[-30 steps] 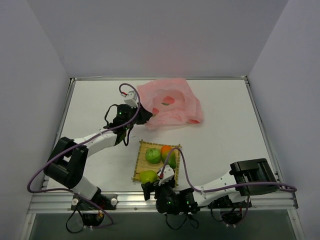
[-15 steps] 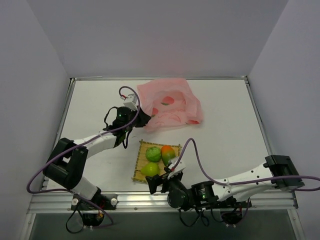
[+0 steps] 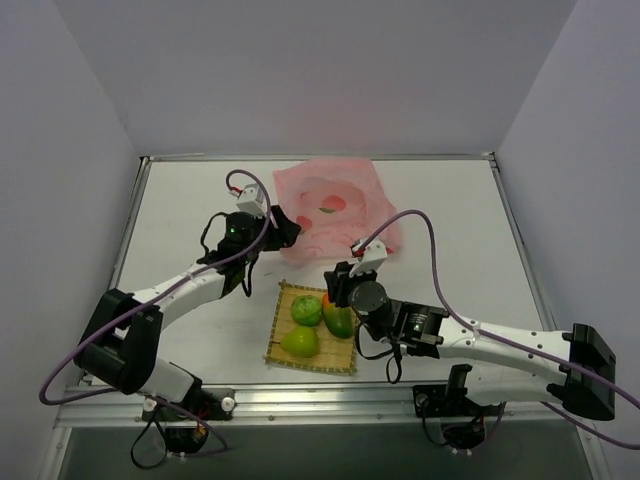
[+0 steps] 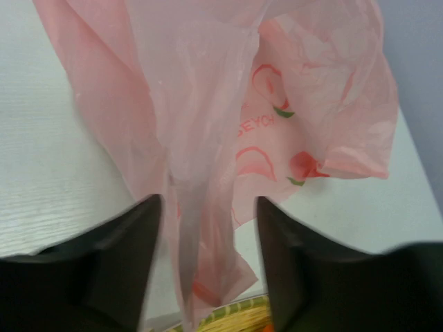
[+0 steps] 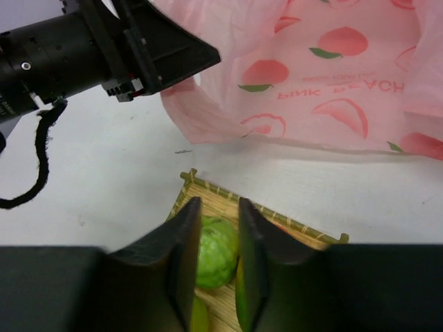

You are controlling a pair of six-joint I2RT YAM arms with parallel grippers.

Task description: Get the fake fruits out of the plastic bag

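Note:
The pink plastic bag (image 3: 340, 205) lies crumpled at the table's far middle. My left gripper (image 3: 288, 230) is at its left edge and stands open. In the left wrist view a loose strip of the bag (image 4: 201, 228) hangs between the jaws, touching neither finger. Three fake fruits rest on the bamboo mat (image 3: 283, 298), outside the bag: a round green one (image 3: 306, 310), a green-and-orange mango (image 3: 338, 320) and a yellow-green pear-like one (image 3: 299, 343). My right gripper (image 3: 340, 282) hovers over the mat's far edge. Its jaws are narrowly apart and hold nothing, with the round green fruit (image 5: 216, 256) below the gap.
The mat (image 5: 277, 225) sits on the near side of the bag (image 5: 332, 76), with a strip of white table between them. Purple cables loop over both arms. Raised metal rails edge the table, and grey walls stand behind and at the sides.
My left gripper has opened and let go of the bag. The right arm has swung from the table's near edge over the mat toward the bag, its jaws narrowing.

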